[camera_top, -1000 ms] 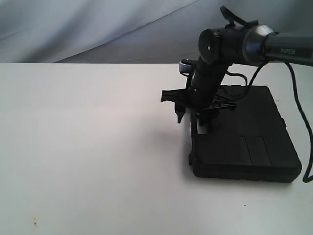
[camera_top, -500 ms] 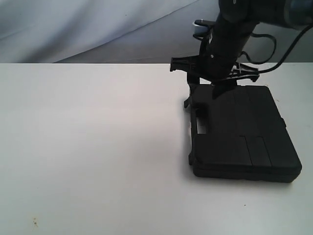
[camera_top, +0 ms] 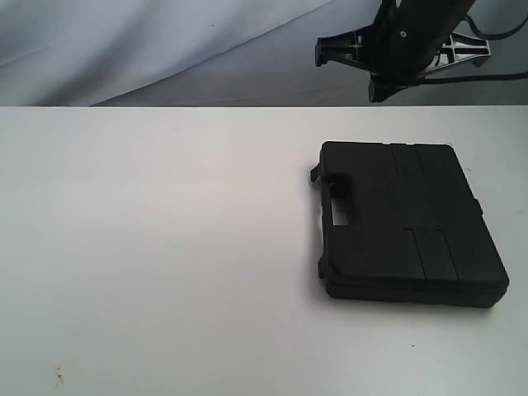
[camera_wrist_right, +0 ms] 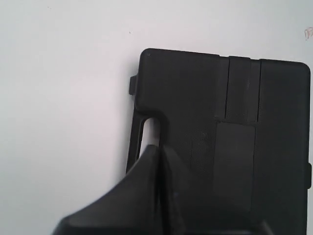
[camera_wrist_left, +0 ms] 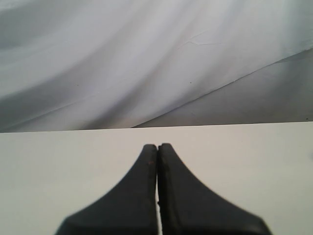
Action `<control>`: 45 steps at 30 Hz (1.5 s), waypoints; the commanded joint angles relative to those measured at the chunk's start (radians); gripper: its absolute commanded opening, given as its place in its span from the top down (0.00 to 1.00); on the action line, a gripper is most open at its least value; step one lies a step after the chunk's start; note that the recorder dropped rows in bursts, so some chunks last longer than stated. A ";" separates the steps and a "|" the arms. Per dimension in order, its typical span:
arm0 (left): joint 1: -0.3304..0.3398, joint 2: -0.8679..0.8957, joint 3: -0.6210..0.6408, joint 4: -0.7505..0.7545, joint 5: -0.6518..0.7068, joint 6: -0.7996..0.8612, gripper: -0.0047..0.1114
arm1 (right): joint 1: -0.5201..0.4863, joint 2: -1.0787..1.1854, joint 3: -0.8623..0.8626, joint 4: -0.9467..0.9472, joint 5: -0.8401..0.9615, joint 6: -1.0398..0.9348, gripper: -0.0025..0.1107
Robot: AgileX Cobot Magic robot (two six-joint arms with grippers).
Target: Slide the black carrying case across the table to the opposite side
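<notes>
The black carrying case [camera_top: 404,223] lies flat on the right part of the white table [camera_top: 165,247], its handle [camera_top: 334,206] facing left. My right gripper [camera_top: 377,92] hangs high above the case's far edge, shut and empty, touching nothing. In the right wrist view the case [camera_wrist_right: 230,122] lies below the shut right gripper [camera_wrist_right: 159,147], which is over the handle slot. In the left wrist view the left gripper [camera_wrist_left: 157,146] is shut with nothing in it, over bare table [camera_wrist_left: 58,166]. The exterior view does not show the left gripper.
A grey cloth backdrop [camera_top: 165,49] hangs behind the table's far edge. Small specks [camera_top: 58,375] mark the tabletop near the front left. White tabletop stretches to the left of the case.
My right gripper has risen from the case's handle side, up and to the right, well off the case. The case has not moved.
</notes>
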 commanded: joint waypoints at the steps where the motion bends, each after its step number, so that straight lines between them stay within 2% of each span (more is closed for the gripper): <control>1: -0.008 -0.004 0.004 0.001 -0.001 0.002 0.96 | 0.014 -0.026 0.010 0.006 -0.019 -0.044 0.98; 5: -0.008 -0.004 0.004 0.001 -0.001 0.002 0.96 | 0.040 -0.080 0.118 0.004 -0.138 -0.043 0.98; 8: -0.008 -0.004 0.004 0.001 -0.001 0.002 0.96 | 0.042 -0.148 0.272 0.060 -0.278 -0.040 0.98; 11: -0.008 -0.004 0.004 0.001 -0.001 0.002 0.96 | 0.037 -0.197 0.367 0.060 -0.340 -0.042 0.98; 16: -0.008 -0.004 0.004 0.001 -0.001 0.002 0.96 | -0.046 -0.299 0.499 0.139 -0.425 -0.107 0.98; 22: -0.008 -0.004 0.004 0.001 -0.001 0.002 0.96 | -0.146 -0.499 0.739 0.158 -0.587 -0.140 0.98; 26: -0.008 -0.004 0.004 0.001 -0.001 0.002 0.96 | -0.231 -0.649 0.869 0.155 -0.625 -0.145 0.98; 36: -0.008 -0.004 0.004 0.001 -0.001 0.002 0.96 | -0.349 -0.881 1.061 0.166 -0.644 -0.148 0.98; 45: -0.008 -0.004 0.004 0.001 -0.001 0.002 0.96 | -0.362 -1.064 1.232 0.182 -0.795 -0.212 0.98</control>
